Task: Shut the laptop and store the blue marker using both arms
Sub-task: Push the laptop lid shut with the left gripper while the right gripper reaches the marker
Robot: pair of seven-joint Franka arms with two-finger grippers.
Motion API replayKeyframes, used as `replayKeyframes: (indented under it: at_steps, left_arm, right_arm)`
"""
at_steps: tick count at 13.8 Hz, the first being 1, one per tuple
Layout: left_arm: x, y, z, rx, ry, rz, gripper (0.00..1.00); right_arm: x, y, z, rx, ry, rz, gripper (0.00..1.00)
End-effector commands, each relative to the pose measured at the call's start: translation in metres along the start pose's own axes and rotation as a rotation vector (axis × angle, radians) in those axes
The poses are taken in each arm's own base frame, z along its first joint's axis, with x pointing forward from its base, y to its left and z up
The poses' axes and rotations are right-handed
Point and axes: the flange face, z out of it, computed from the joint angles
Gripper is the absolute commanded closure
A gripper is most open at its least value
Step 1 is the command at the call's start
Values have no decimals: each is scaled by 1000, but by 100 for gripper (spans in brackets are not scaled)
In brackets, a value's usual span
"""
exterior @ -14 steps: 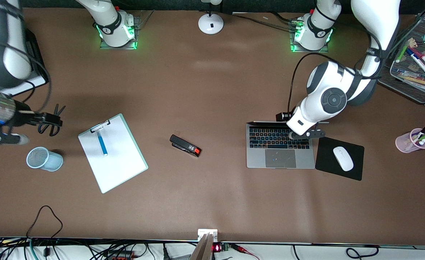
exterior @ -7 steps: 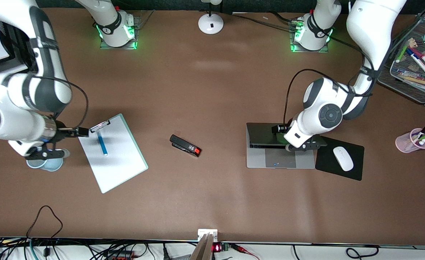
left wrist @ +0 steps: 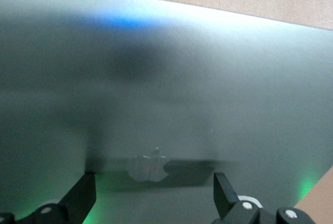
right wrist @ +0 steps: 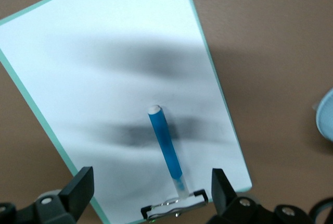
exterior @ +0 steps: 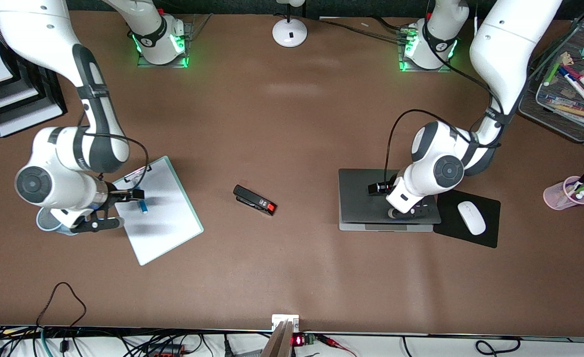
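A brown table (exterior: 292, 148) was seen from above, with two white robot arms reaching over it; the laptop (exterior: 366, 193) lay toward the left arm's end of the table, its grey lid nearly flat over the base, a thin strip of the base showing along the edge nearest the front camera; the left gripper (exterior: 411, 212) sat over the lid, and its wrist view showed the fingers (left wrist: 83, 195) spread wide, one on each side of the apple logo (left wrist: 148, 166); whether they touched the lid could not be told. A black mouse pad (exterior: 450, 230) with a white mouse (exterior: 471, 217) lay just beside the laptop. Toward the right arm's end, the blue marker (right wrist: 165, 148) lay on a white clipboard (exterior: 162, 223), near its metal clip (right wrist: 174, 207); the right gripper (right wrist: 148, 187) hung over the marker with its fingers spread apart, gripping nothing. A black stapler (exterior: 254, 200) lay on the table between clipboard and laptop.
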Motion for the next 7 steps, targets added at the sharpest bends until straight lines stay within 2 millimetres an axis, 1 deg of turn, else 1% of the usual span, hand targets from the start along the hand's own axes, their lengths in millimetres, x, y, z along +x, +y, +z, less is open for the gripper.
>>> replayKeyframes:
  at_steps: [1, 3, 4, 6, 7]
  left_arm:
    - [11, 1, 14, -23, 14, -12, 0]
    - [15, -2, 25, -35, 26, -17, 0]
    - [16, -3, 25, -34, 28, -20, 0]
    - [19, -7, 18, -37, 38, -25, 0]
    - [20, -9, 7, -35, 48, -26, 0]
  right_arm:
    - [8, 0, 16, 5, 18, -62, 0]
    - [11, 1, 31, -5, 41, -113, 0]
    - [12, 2, 37, -9, 47, -139, 1]
    - [15, 0, 47, -13, 52, -147, 3]
    - [17, -7, 59, -9, 49, -159, 6]
